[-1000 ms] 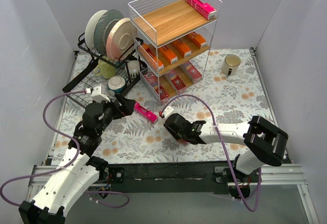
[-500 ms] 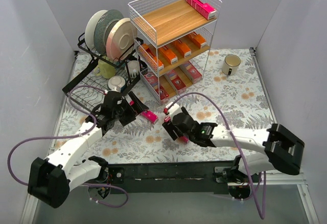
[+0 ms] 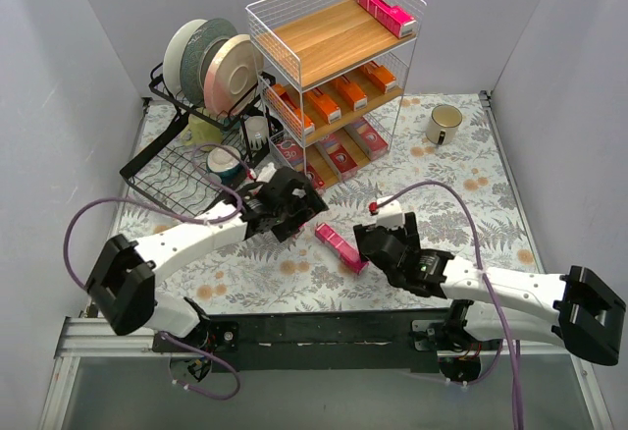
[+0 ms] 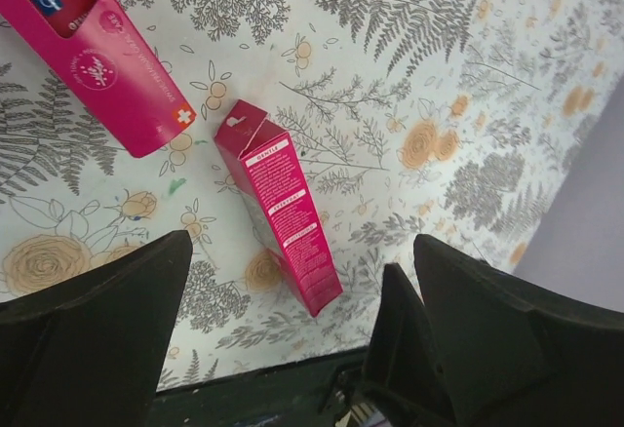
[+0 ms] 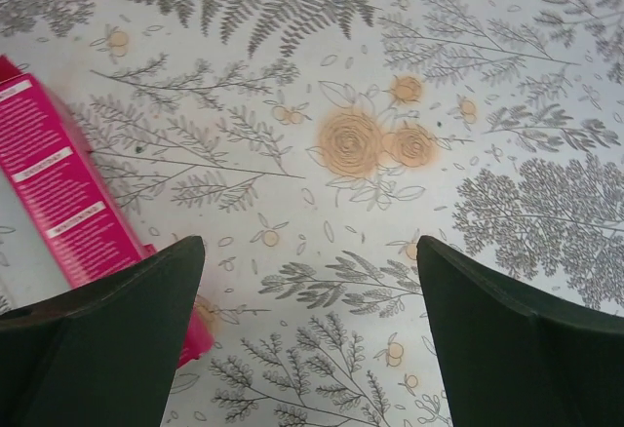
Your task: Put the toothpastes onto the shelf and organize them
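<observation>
Floral table (image 3: 461, 185) before the shelf (image 3: 334, 67) carries a loose toothpaste carton (image 3: 340, 246); left gripper (image 3: 299, 202) and right gripper (image 3: 373, 243) flank it, jaws apart, empty, likely for pickup.

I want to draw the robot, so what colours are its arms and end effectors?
The left arm and right arm are white tubes with chunky black joints. A thin purple cable loops along each. The left end effector and right end effector are black, with wide, dark, wedge-shaped fingers.
</observation>
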You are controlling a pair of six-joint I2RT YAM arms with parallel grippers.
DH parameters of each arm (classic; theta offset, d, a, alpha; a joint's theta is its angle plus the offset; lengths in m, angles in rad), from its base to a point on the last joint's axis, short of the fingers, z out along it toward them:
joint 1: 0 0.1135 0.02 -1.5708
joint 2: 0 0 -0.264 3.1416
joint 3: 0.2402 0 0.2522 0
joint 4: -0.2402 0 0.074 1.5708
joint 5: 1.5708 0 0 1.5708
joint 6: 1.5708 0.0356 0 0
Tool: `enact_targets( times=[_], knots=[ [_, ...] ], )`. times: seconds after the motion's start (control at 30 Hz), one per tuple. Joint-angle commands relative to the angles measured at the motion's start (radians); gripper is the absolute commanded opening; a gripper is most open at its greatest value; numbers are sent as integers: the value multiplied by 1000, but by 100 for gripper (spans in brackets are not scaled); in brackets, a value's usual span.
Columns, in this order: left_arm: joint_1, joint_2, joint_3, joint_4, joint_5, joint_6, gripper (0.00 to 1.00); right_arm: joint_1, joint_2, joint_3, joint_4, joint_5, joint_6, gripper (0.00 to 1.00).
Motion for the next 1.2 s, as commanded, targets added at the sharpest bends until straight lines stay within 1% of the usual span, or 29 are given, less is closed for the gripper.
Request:
enact_targets(
  times=[0.0,0.03,0.07,0.1,0.13,0.23,0.37,0.53,0.6,0.67,0.8,0.83,0.87,0.97,1.17],
  knots=[
    [-83,143,180,-187,-203,-138,98,-12,-99,-54,-37,172,145,99],
    [-91,218,213,-213,-211,-139,98,-15,-113,-80,-33,173,147,99],
    [-100,255,245,-263,-218,-144,98,-17,-130,-91,-26,173,150,99],
    [-120,287,311,-288,-229,-154,98,-20,-163,-105,-5,172,148,99],
    [-125,356,339,-340,-243,-161,98,-23,-182,-117,6,166,144,99],
    [-142,454,423,-414,-252,-185,97,-25,-246,-166,69,144,104,98],
    [-148,526,465,-453,-243,-196,90,-28,-306,-217,110,140,72,98],
    [-154,566,471,-443,-228,-202,83,-32,-326,-240,144,120,52,98],
    [-154,585,475,-442,-224,-202,78,-34,-326,-243,151,108,41,98],
    [-155,591,478,-436,-223,-202,74,-34,-323,-245,165,92,24,98],
    [-155,580,457,-414,-209,-208,62,-34,-331,-251,208,23,-7,97],
    [-155,564,449,-404,-206,-213,56,-34,-334,-254,220,2,-23,97],
    [-154,554,436,-396,-205,-217,54,-34,-338,-257,237,-24,-45,96],
    [-154,488,368,-347,-200,-237,47,-34,-348,-256,259,-133,-63,96],
    [-155,330,203,-209,-206,-280,35,-34,-349,-237,259,-248,-47,95]
  ],
)
